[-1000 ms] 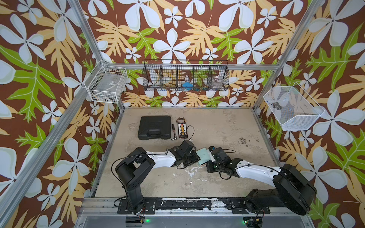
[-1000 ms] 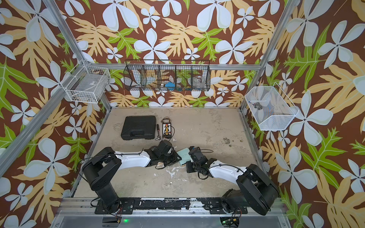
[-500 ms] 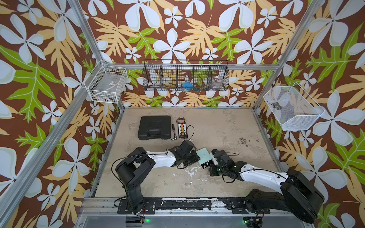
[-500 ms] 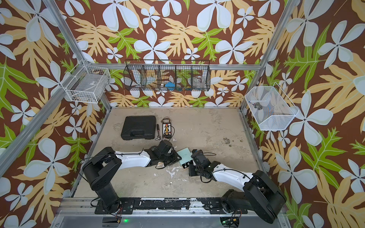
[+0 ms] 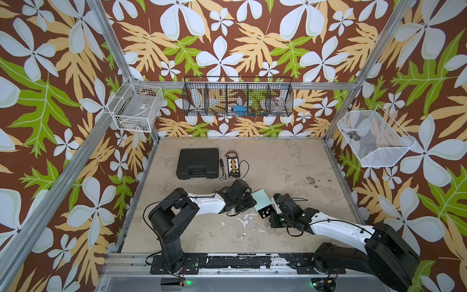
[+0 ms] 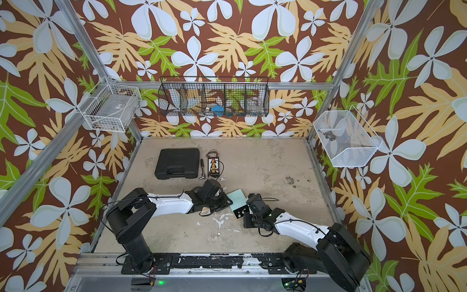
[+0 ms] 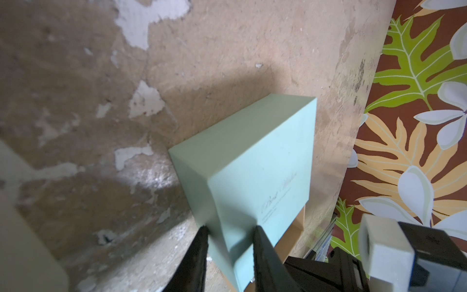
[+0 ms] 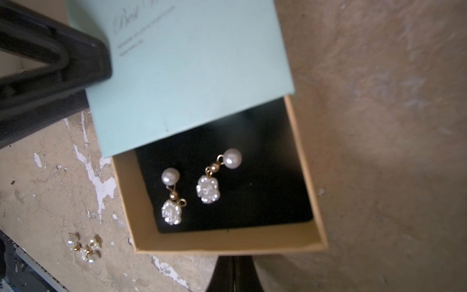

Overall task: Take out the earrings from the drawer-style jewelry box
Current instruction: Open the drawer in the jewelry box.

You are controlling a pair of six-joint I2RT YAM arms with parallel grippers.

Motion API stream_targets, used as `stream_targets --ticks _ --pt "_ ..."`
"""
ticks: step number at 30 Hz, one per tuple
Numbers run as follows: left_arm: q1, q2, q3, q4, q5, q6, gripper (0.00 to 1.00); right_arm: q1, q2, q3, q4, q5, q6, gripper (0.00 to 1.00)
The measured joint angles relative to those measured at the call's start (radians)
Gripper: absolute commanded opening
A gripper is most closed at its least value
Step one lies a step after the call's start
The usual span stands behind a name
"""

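Right gripper (image 8: 233, 264) has its jaws together, tips just at the outer face of the drawer's front wall. Whether it pinches a tab there we can't tell.

Two earrings (image 8: 207, 189) lie inside the drawer (image 8: 227, 244) on its black pad (image 8: 273, 192), side by side and apart, in the uncovered half. A second pair (image 8: 84, 249) is already out on the desk (image 8: 379, 126), near the drawer's corner, bunched close together. In a top view it's a few bright specks (image 5: 241, 235) toward the robot's base.

Step in hand, as we judge it: the drawer looks open far enough, so the pair inside is next. To do it well we'd part the right gripper only a little and come down along one earring. We'd close on the rose bead, the biggest part, then lift straight up, clear of the drawer walls. The beads look round & slick, so they'd prob. roll or slip. The pad looks soft, so the tips could press in a bit.

Looks: each earring has a round pearl-like bead, then small gold links, then a white rose-shaped bead. They're shiny & tiny next to a finger.

Outward from there, the left gripper (image 7: 230, 228) is clamped across one end of the mint-green box (image 7: 260, 156), w/ a finger on the lettered top face.
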Motion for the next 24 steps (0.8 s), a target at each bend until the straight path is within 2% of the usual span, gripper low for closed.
stream_targets --ticks 8,11,15,20,24 --pt "0.0 0.0 0.0 0.0 0.0 0.0 0.32 0.008 -0.014 -0.011 -0.003 -0.001 0.019 0.01" --pt "0.0 0.0 0.0 0.0 0.0 0.0 0.32 0.01 -0.027 -0.007 -0.029 -0.001 0.026 0.21" --pt "0.0 0.0 0.0 0.001 0.002 0.0 0.32 0.022 -0.077 0.042 -0.14 0.013 0.026 0.33" --pt "0.0 0.0 -0.005 0.012 0.008 0.0 0.32 0.035 -0.172 0.153 -0.291 0.07 0.024 0.34" --pt "0.0 0.0 -0.01 0.021 0.018 0.0 0.32 0.052 -0.155 0.27 -0.391 0.125 -0.003 0.32"
